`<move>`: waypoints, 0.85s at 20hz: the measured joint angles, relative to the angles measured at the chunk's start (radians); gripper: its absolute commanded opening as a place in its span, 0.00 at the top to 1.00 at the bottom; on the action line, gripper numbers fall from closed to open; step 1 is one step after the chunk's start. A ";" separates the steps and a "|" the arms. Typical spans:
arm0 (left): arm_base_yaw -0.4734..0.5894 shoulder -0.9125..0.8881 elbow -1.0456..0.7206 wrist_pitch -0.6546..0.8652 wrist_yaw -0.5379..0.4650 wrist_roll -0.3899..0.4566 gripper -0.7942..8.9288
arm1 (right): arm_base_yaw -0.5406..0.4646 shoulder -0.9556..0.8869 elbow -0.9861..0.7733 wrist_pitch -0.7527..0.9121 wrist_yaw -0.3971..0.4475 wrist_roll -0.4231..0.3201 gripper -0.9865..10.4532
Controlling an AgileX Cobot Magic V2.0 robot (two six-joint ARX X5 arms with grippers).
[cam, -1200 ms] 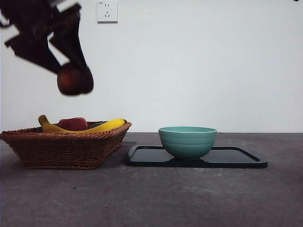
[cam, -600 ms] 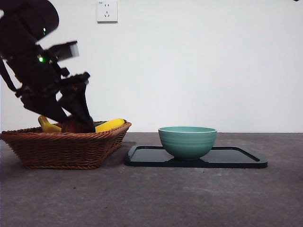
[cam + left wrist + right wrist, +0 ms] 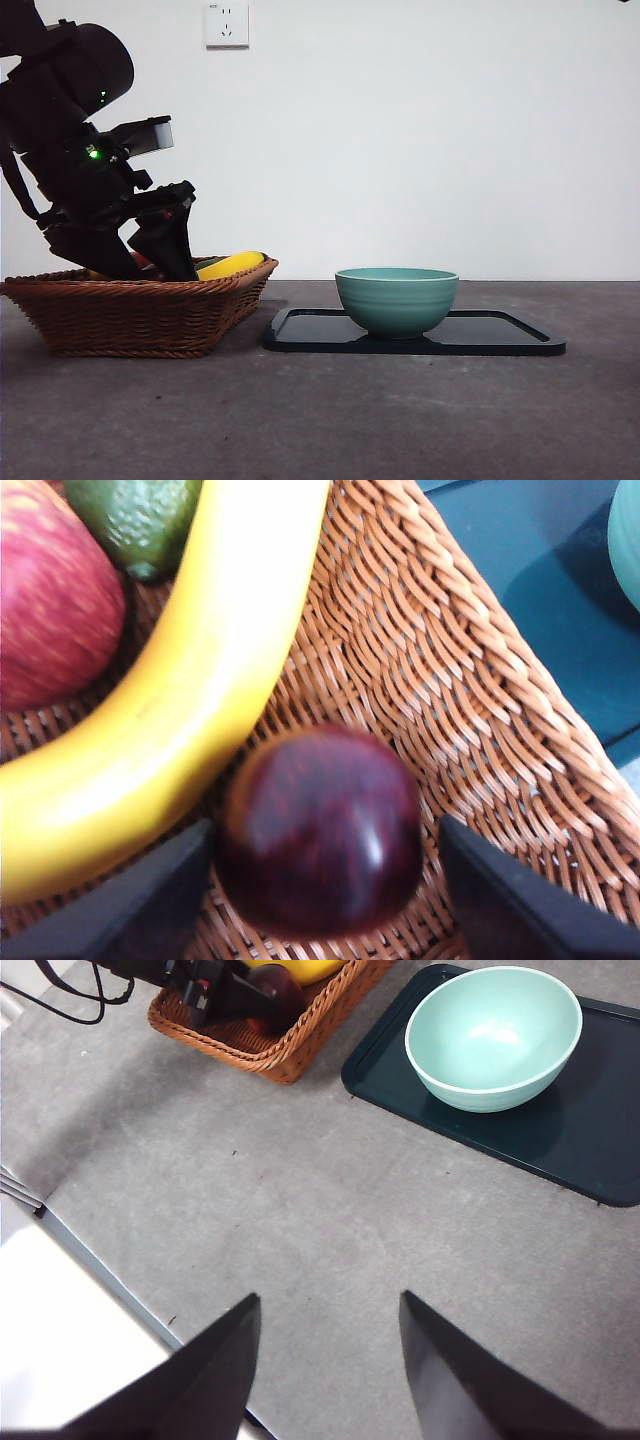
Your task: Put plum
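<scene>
The plum, dark maroon and glossy, lies on the floor of the wicker basket beside a yellow banana. My left gripper is down in the basket with its jaws on either side of the plum. One jaw sits against the fruit, while a strip of wicker shows between the fruit and the other jaw, so the gripper is open. In the front view the basket rim and the left gripper hide the plum. My right gripper hangs open over bare table, holding nothing.
A red apple and a green avocado share the basket. A teal bowl stands on a dark tray to the right of the basket. A wall socket is on the back wall.
The left arm came down from high above the basket, carrying the plum into it. It now sits slightly lower, and its jaws have parted from the fruit.
</scene>
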 measured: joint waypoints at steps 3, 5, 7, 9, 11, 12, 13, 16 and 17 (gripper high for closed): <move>0.000 0.000 0.000 -0.002 0.000 -0.001 0.49 | 0.000 0.000 0.000 0.000 0.000 0.000 0.72; 0.000 -0.008 0.000 -0.013 0.000 -0.001 0.49 | 0.000 0.000 0.000 0.000 0.000 0.000 0.72; 0.000 -0.048 0.000 -0.014 0.000 -0.005 0.50 | 0.000 0.000 0.000 0.000 0.000 0.000 0.72; 0.000 -0.104 0.000 -0.013 0.000 -0.017 0.50 | 0.000 0.000 0.000 0.000 0.000 0.000 0.72; -0.001 -0.151 0.000 -0.023 0.000 -0.024 0.50 | 0.000 0.000 0.000 0.000 0.000 0.000 0.72; -0.002 -0.179 0.000 -0.043 0.000 -0.025 0.50 | 0.000 0.000 0.000 0.000 0.000 0.000 0.72; -0.006 -0.215 0.000 -0.073 0.000 -0.026 0.50 | 0.000 0.000 0.000 0.000 0.000 0.000 0.72; -0.023 -0.328 0.000 -0.166 0.043 -0.027 0.50 | 0.000 0.000 0.000 0.002 0.000 0.000 0.72; -0.028 -0.370 0.001 -0.205 0.069 -0.028 0.50 | 0.000 0.000 0.000 0.008 0.000 0.000 0.72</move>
